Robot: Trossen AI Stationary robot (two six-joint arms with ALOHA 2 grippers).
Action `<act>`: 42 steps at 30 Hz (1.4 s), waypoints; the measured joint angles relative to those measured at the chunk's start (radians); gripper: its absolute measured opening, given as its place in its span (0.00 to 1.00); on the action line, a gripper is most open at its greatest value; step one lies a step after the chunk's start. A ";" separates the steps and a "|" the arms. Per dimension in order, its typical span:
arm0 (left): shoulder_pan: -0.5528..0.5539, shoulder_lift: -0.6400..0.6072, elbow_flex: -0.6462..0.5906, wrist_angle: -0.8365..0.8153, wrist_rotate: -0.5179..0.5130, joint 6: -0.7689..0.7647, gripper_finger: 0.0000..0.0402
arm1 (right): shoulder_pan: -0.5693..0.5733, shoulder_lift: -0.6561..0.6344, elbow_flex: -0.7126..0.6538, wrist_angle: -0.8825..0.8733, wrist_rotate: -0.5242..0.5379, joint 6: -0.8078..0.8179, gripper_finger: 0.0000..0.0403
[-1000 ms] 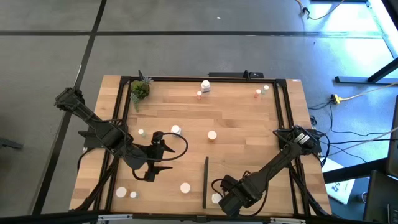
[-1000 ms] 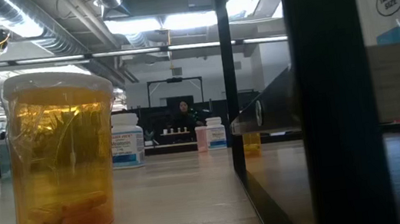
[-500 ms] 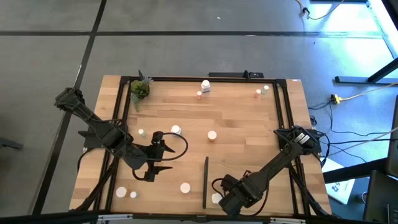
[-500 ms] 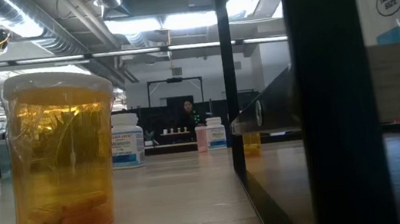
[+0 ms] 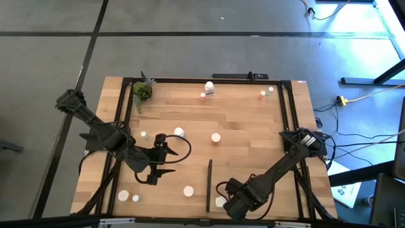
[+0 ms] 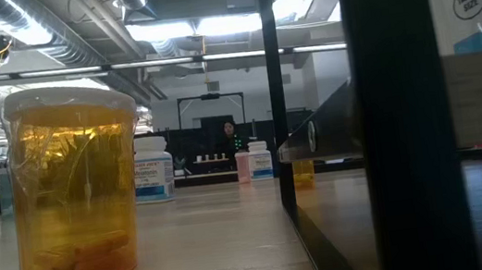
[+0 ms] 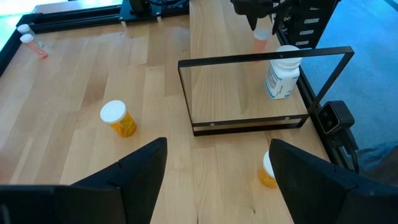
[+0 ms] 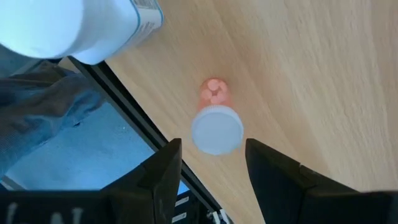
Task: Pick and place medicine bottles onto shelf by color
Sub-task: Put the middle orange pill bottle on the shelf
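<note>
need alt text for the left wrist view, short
Seen past the left hand, whose open fingers frame the bottom edge, a black wire-frame shelf stands on the wooden table with a white medicine bottle by it. Two amber white-capped bottles stand nearer.

- Even overhead light falls on the table in the high view; shadows under the arms are faint and short.
- A bright bluish-white patch of glare washes out the floor at the far right corner.
- In the low view, ceiling lights blow out to white and the dark post is a silhouette.
- The near amber bottle glows, lit through.
- The right wrist view is soft; the white bottle close by is blurred.
</note>
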 joint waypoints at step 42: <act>0.065 0.000 0.000 -0.030 -0.001 -0.088 0.69 | -0.131 -0.004 0.449 -0.311 0.254 -0.371 0.45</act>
